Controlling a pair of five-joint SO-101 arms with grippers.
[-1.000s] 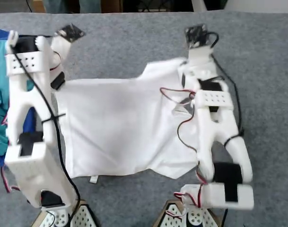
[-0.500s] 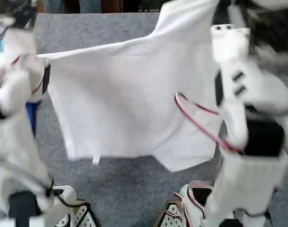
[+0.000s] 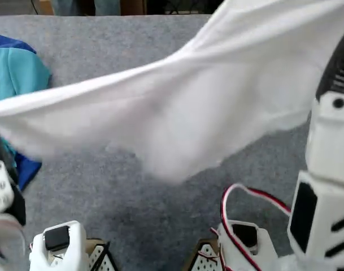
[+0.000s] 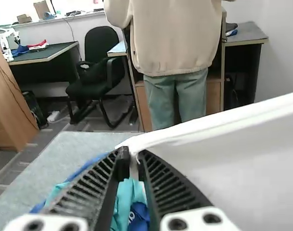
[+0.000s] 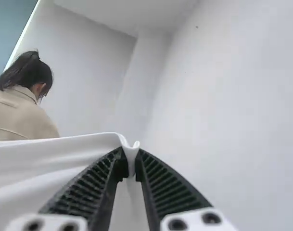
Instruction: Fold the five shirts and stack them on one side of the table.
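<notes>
Step in hand: by my reading, the shake-out and spreading of one garment ahead of its first fold; no fold is made yet.
Shirt: the large white cotton shirt (image 3: 188, 107) hangs in the air above the grey felt-covered desk (image 3: 132, 45), stretched as a sagging band from the low left up to the high right, its belly drooping towards the middle of the desk.
Left claw: the left claw (image 4: 129, 156) is pinched narrow on a thin edge of the white cloth, which runs away from it to one side.
Right claw: the right claw (image 5: 129, 153) is likewise nipped shut on a corner of the same shirt, held high.
Other shirts: a crumpled teal shirt (image 3: 19, 73) lies at the left edge of the desk, on top of a blue shirt (image 3: 26, 166); neither looks folded.
Progress: early, I judge.
Next move: both arms should lower together at an even height, keeping the edge taut, so the shirt lands flat on the desk, apart from the teal heap.
</notes>
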